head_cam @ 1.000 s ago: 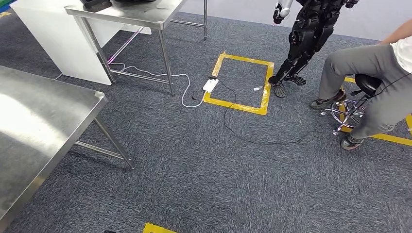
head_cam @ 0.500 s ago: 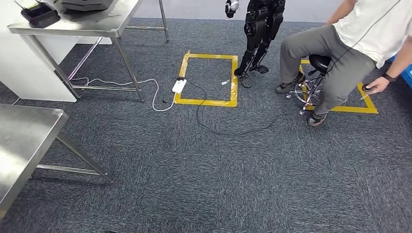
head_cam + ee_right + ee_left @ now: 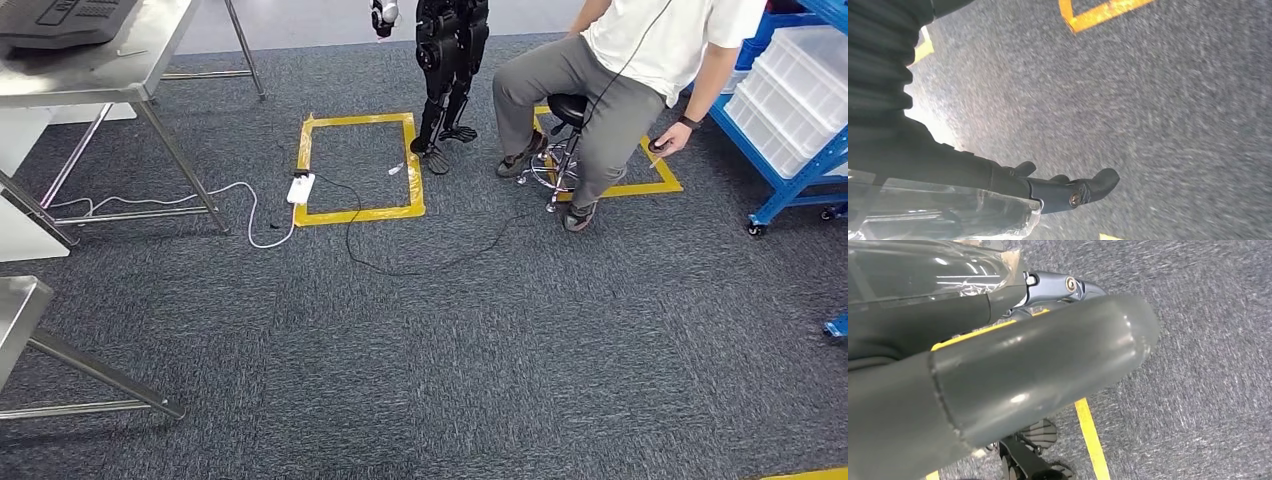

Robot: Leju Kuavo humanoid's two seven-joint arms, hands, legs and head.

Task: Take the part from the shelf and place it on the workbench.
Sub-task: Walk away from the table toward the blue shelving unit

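Note:
A blue shelf [image 3: 785,195] with white bins [image 3: 790,110] stands at the far right of the head view; I cannot make out any single part in it. The corner of a steel workbench [image 3: 15,320] shows at the left edge. My left hand [image 3: 1048,365] hangs over the carpet, its thick grey thumb and dark fingers holding nothing. My right hand [image 3: 1068,192] also hangs over the carpet, its dark fingers stretched out with nothing in them.
A person [image 3: 620,80] sits on a stool [image 3: 565,110] beside the shelf. A black humanoid robot [image 3: 445,60] stands by a yellow tape square [image 3: 355,212], with a power strip [image 3: 300,188] and cables on the floor. Another steel table [image 3: 90,60] stands far left.
The camera has swung to the right: the tables slid off to the left, the person and black robot moved toward the centre, and the blue shelf came into view.

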